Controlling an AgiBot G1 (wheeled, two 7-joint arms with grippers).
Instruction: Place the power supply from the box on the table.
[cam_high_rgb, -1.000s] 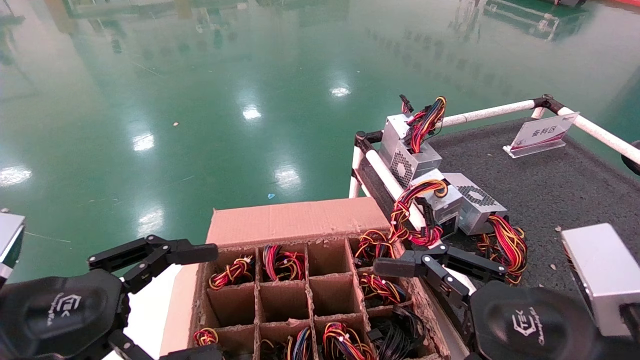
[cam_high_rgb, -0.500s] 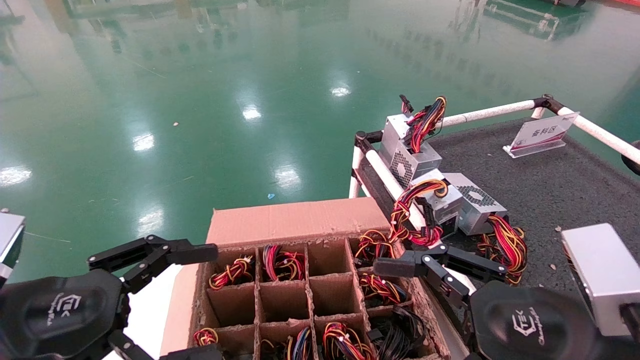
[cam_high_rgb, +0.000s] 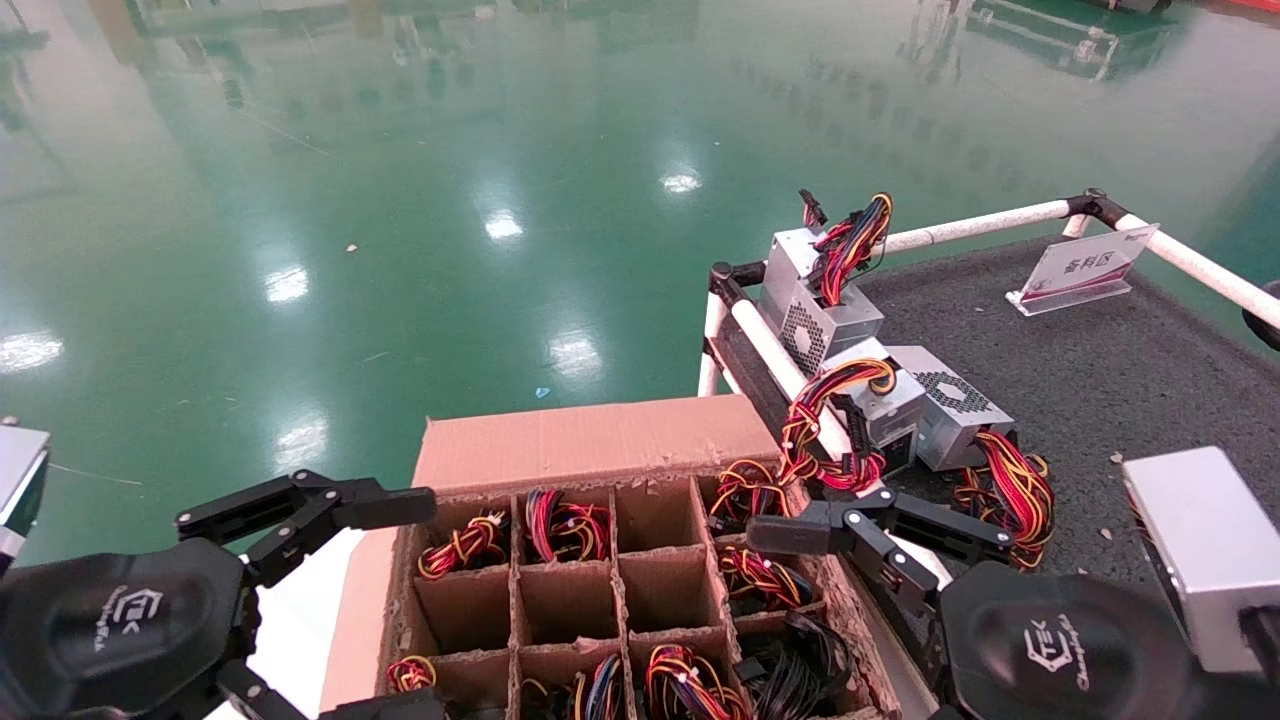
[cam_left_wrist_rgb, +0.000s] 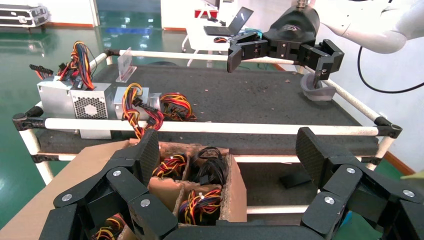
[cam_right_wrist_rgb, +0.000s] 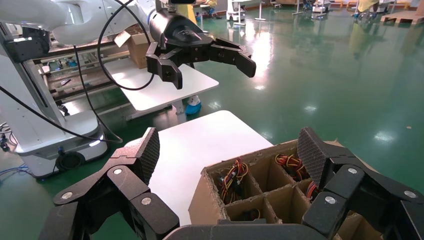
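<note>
The brown box (cam_high_rgb: 590, 445) with its grid of cells stands low in the head view, and red, yellow and black wire bundles of power supplies (cam_high_rgb: 565, 522) fill several cells. Three power supplies (cam_high_rgb: 948, 405) with looping wires lie on the dark table (cam_high_rgb: 1100, 370) near its white rail. My left gripper (cam_high_rgb: 425, 605) hangs open over the box's left edge, empty. My right gripper (cam_high_rgb: 790, 620) hangs open over the box's right edge beside the rail, also empty. The left wrist view shows open fingers (cam_left_wrist_rgb: 150, 150) above wire-filled cells (cam_left_wrist_rgb: 200, 202). The right wrist view shows the box's corner (cam_right_wrist_rgb: 245, 187).
A plain silver block (cam_high_rgb: 1200, 550) at the head view's right is part of my right arm. A clear sign stand (cam_high_rgb: 1085, 265) stands at the table's far side. A white tabletop (cam_right_wrist_rgb: 195, 150) lies left of the box. Green floor surrounds everything.
</note>
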